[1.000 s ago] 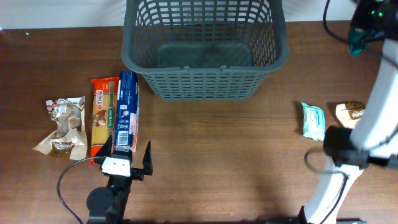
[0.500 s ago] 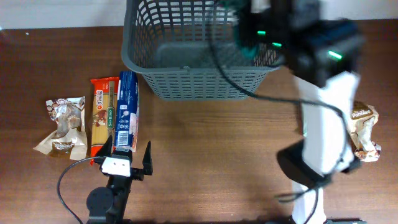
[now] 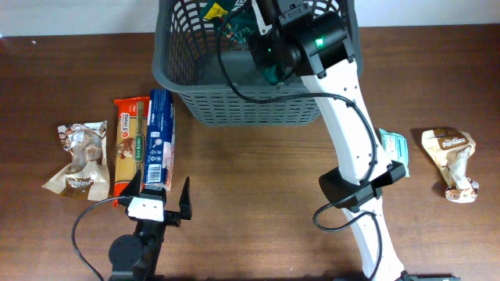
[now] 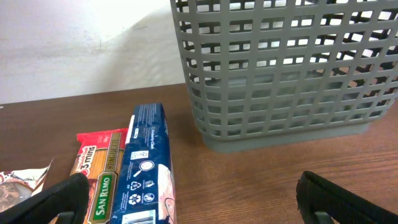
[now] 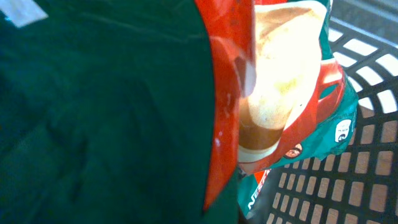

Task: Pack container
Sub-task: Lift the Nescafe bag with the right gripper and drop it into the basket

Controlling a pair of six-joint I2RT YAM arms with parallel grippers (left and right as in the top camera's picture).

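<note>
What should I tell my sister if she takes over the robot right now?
The left gripper is open, idle beside the blue packet. The right gripper hangs over the container, fingers hidden behind a green packet; grip unconfirmed. Nothing visibly dropped in yet. To pack: blue packet, red pasta packet, left brown packet, teal packet, right brown packet.
</note>
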